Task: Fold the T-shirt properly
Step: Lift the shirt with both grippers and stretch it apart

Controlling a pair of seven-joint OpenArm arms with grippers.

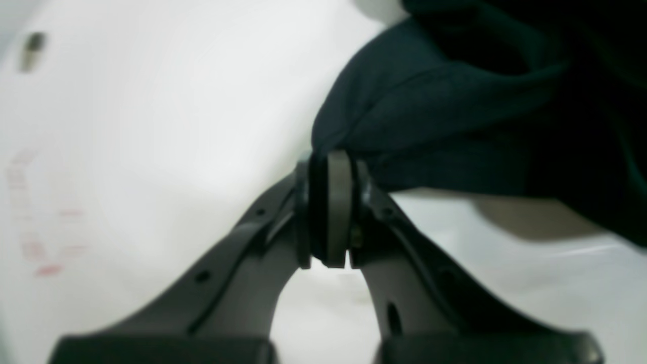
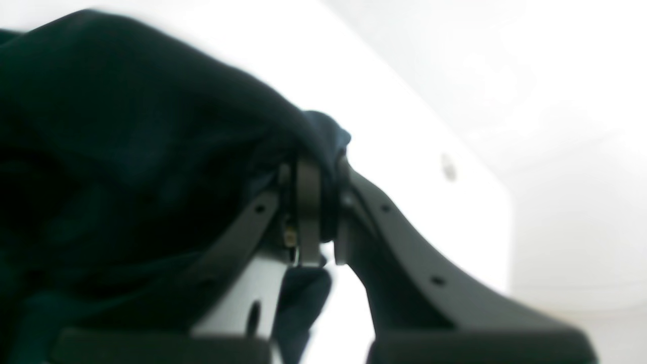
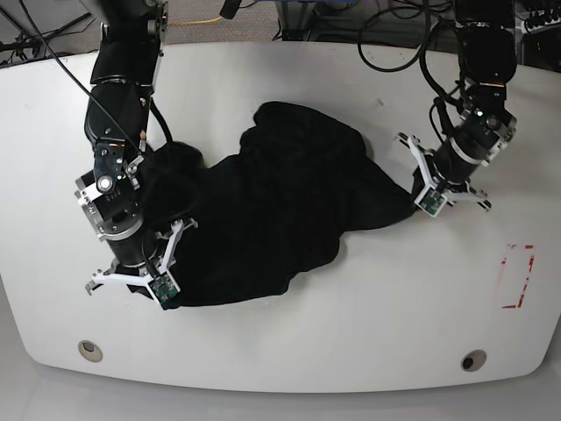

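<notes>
In the base view the soft, limp T-shirt point(image 3: 272, 202) is seen crumpled mid-worktop point(image 3: 368, 324), pinched at opposite edges by the closed left gripper point(image 3: 419, 195) and closed right gripper point(image 3: 168, 282), so sagging is expected when lifted.

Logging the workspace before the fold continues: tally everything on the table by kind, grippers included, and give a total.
Plain black short-sleeved cloth T-shirt, crumpled on the white table: 1
Robot grippers, both shut on the T-shirt's edges: 2, the left gripper and the right gripper
Red rectangle outline marked on the tabletop: 1
Total: 4
</notes>
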